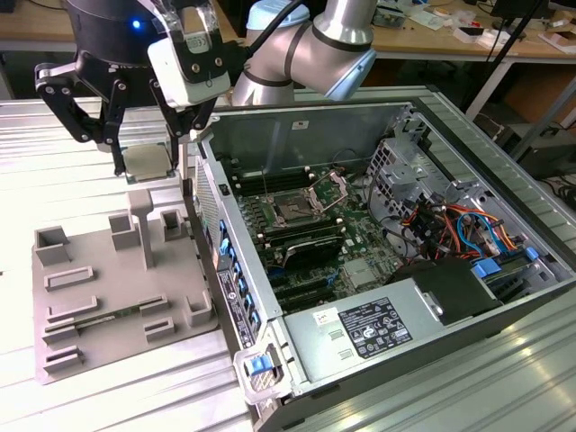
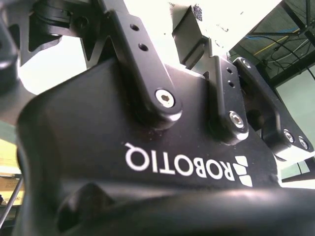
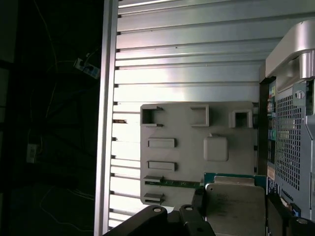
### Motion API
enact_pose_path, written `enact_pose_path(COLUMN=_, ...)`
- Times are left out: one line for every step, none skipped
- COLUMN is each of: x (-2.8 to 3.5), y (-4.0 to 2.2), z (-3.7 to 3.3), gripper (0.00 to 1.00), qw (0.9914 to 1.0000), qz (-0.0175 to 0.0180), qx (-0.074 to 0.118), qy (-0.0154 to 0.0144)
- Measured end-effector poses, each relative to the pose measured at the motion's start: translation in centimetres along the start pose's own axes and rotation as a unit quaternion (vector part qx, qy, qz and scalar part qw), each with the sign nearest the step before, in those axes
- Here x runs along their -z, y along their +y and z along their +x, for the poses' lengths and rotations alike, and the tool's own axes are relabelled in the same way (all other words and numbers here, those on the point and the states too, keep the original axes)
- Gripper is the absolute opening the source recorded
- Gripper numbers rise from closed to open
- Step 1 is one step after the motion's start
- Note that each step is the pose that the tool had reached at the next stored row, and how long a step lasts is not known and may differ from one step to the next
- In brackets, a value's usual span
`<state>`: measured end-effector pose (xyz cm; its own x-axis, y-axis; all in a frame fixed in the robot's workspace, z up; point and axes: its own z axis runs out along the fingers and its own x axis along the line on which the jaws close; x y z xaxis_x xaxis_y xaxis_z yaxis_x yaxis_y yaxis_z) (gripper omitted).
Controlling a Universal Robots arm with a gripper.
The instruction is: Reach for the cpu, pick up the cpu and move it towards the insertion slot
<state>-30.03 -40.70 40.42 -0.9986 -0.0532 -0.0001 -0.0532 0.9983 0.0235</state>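
- Exterior view: the gripper [image 1: 148,157] is clamping the cpu [image 1: 147,164] between its fingers, hanging well above the grey tray [image 1: 99,297]. The insertion slot [image 1: 295,210] is lying well apart from it, inside the open computer case [image 1: 450,297].
- Second wrist view: the gripper's black linkage bars [image 2: 147,54] are showing close up.
- First wrist view: the cpu [image 3: 235,209] is sitting pinched between the black fingers [image 3: 197,202], with the tray [image 3: 182,132] beyond it.

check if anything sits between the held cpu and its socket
Yes: the grey metal wall of the open computer case stands between the silvery square cpu, held in the black pincer, and the dark metal-framed insertion slot.
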Motion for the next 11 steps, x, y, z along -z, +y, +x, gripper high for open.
enact_pose_path(x=0.00, y=0.00, z=-0.03, gripper=0.55, qw=1.00000, qz=0.0000, qx=0.000, qy=0.0000)
enact_pose_path(x=0.00, y=0.00, z=-0.05, gripper=0.55, qw=1.00000, qz=0.0000, qx=0.000, qy=0.0000)
enact_pose_path(x=0.00, y=0.00, z=-0.08, gripper=0.55, qw=1.00000, qz=0.0000, qx=0.000, qy=0.0000)
enact_pose_path(x=0.00, y=0.00, z=-0.09, gripper=0.55, qw=1.00000, qz=0.0000, qx=0.000, qy=0.0000)
enact_pose_path(x=0.00, y=-0.01, z=-0.15, gripper=0.55, qw=1.00000, qz=0.0000, qx=0.000, qy=0.0000)
enact_pose_path(x=-0.01, y=-0.01, z=-0.22, gripper=0.55, qw=1.00000, qz=0.0000, qx=0.000, qy=0.0000)
enact_pose_path(x=-0.01, y=-0.01, z=-0.24, gripper=0.55, qw=1.00000, qz=0.0000, qx=0.000, qy=0.0000)
enact_pose_path(x=-0.01, y=-0.01, z=-0.25, gripper=0.55, qw=1.00000, qz=0.0000, qx=0.000, qy=0.0000)
enact_pose_path(x=-0.02, y=-0.02, z=-0.28, gripper=0.55, qw=1.00000, qz=0.0000, qx=0.000, qy=0.0000)
enact_pose_path(x=-0.02, y=-0.02, z=-0.31, gripper=0.55, qw=1.00000, qz=0.0000, qx=0.000, qy=0.0000)
enact_pose_path(x=-0.02, y=-0.02, z=-0.33, gripper=0.55, qw=1.00000, qz=0.0000, qx=0.000, qy=0.0000)
